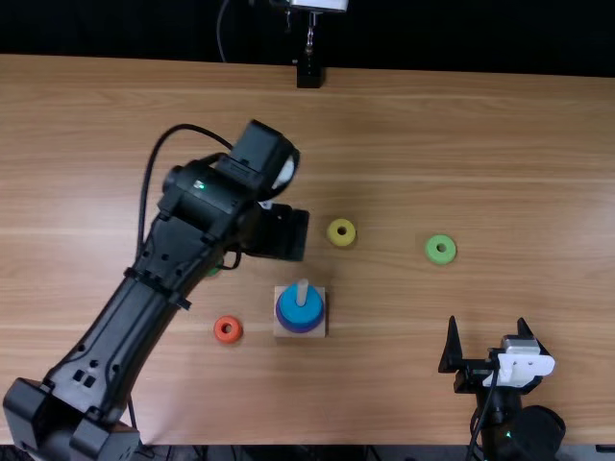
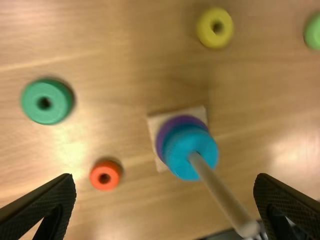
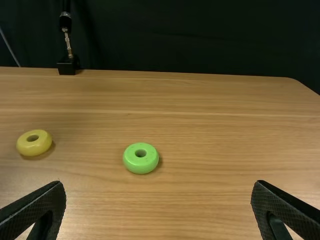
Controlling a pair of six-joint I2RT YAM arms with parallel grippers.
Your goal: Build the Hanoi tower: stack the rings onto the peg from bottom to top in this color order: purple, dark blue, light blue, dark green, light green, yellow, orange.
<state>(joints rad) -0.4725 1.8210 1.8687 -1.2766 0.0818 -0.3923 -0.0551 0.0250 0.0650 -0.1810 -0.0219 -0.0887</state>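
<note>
Hanoi tower [image 1: 299, 315] is being seen in the top view with purple and blue rings on its peg [image 1: 303, 292]; 1 orange ring [image 1: 228, 329], 1 yellow ring [image 1: 341, 231] and 1 light green ring [image 1: 440, 249] are being shown loose on the table [image 1: 384, 144]. The left gripper [image 1: 283, 233] is being held near the tower, the right gripper [image 1: 487, 331] well apart from it. In the left wrist view, 1 dark green ring [image 2: 47, 101] is being shown; the jaws are being held wide. In the right wrist view, wide jaws are being seen.
</note>
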